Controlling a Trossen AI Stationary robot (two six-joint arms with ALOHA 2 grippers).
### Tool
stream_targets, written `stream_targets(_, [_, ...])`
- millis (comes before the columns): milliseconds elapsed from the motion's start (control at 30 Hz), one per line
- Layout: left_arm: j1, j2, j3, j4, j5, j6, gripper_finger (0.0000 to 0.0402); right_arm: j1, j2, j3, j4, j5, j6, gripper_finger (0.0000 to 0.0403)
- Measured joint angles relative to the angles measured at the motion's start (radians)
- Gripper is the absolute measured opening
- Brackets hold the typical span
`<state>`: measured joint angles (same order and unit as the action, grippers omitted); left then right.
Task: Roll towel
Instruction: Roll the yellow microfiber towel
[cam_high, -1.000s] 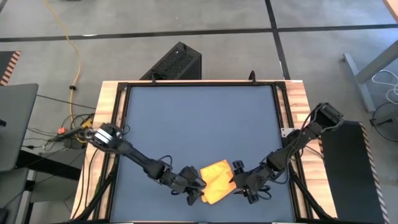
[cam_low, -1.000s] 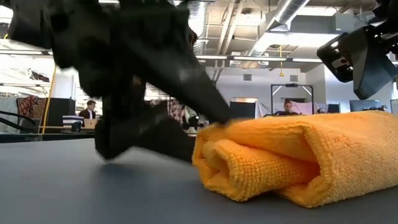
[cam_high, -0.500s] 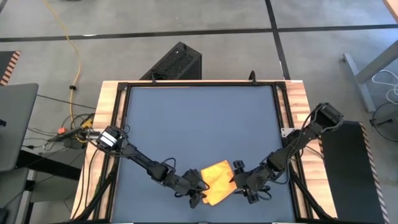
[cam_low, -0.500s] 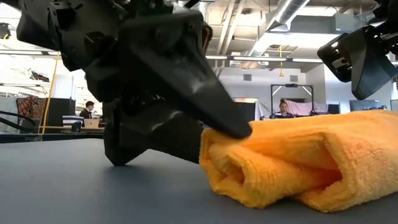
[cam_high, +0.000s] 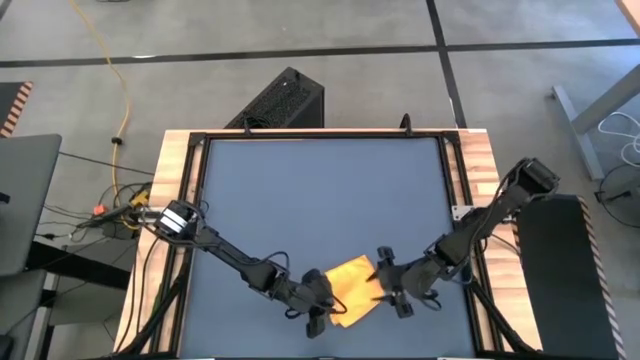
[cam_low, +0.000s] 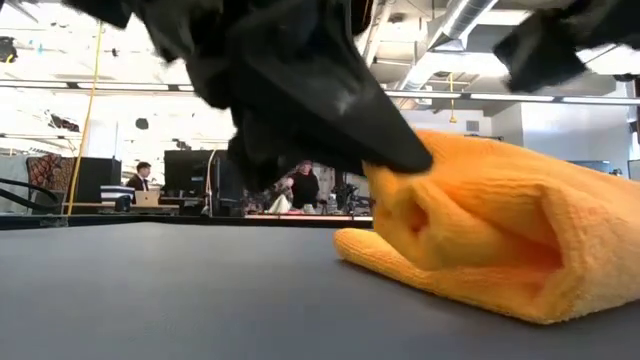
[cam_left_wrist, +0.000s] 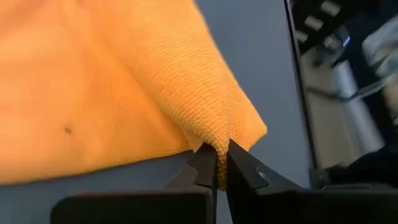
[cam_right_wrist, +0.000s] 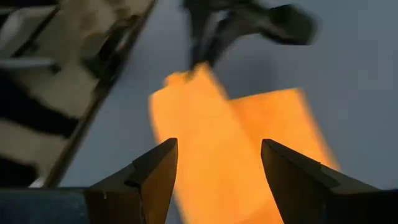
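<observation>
We see the left gripper (cam_left_wrist: 216, 163) with jaws pinching the towel (cam_high: 350, 291) corner; the right gripper (cam_right_wrist: 217, 163), jaws wide apart, hovers just beside the towel.

Two dark, jointed arms are seen, each trailed by black cabling. The left gripper (cam_left_wrist: 216, 163) and right gripper (cam_right_wrist: 217, 162) are formed of tapered black fingers.

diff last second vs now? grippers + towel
The left gripper closed its jaws on the towel, pinching a corner and lifting that edge off the table. The right gripper shifted slightly toward the table's far side, its jaws still open beside the towel. The towel stays folded near the front edge, nudged slightly.
</observation>
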<state>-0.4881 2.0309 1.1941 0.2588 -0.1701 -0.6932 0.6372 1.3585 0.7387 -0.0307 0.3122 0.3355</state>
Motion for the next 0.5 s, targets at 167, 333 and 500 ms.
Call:
stream_targets(167, [0.003,-0.013,0.129,-0.254,-0.035,0.192,0.0001,-0.125,-0.028,-0.032,0.032,0.076,0.037,0.0260])
stream_targets(333, [0.014,-0.015,0.214,-0.388,-0.049,0.346,0.0000,-0.251,0.050,-0.073,0.094,-0.134,0.110,0.0253])
stream_targets(500, [0.014,-0.015,0.222,-0.401,-0.047,0.395,0.0000,-0.250,0.140,-0.071,0.111,-0.167,0.089,0.0216])
